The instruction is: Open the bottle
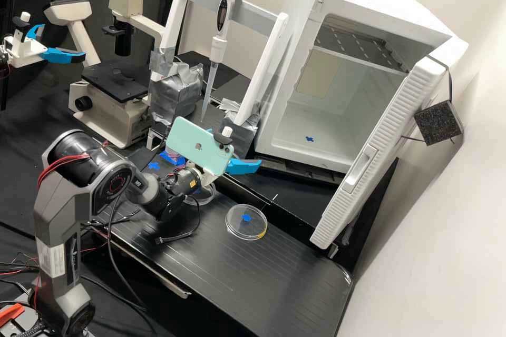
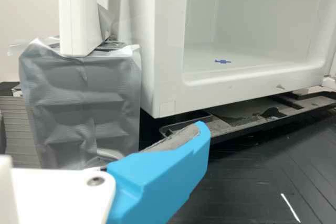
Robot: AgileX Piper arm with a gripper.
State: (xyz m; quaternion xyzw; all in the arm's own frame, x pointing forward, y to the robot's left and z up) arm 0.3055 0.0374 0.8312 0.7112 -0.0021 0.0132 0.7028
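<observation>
The gripper (image 1: pixel 238 155) hangs above the bench beyond the clear round dish (image 1: pixel 246 222), with its blue fingers (image 1: pixel 243 166) spread and no object between them. Its far finger is mostly hidden behind the pale green phone on the wrist. The dish lies flat and apart from the gripper, with a blue mark inside and yellow at its edge. Another clear dish (image 1: pixel 208 196) is partly hidden by the wrist. A small pink and blue item (image 1: pixel 173 158) stands behind the arm. In the wrist view the gripper (image 2: pixel 199 135) shows a blue finger with a grey inner pad.
An open white incubator (image 1: pixel 316 131) stands at the back right, its door (image 1: pixel 369 163) swung outward. A pipette (image 1: pixel 217 47) hangs in a white frame on taped grey blocks (image 2: pixel 81 98). A microscope (image 1: pixel 113 89) and a second arm's gripper (image 1: pixel 45 52) are at the left.
</observation>
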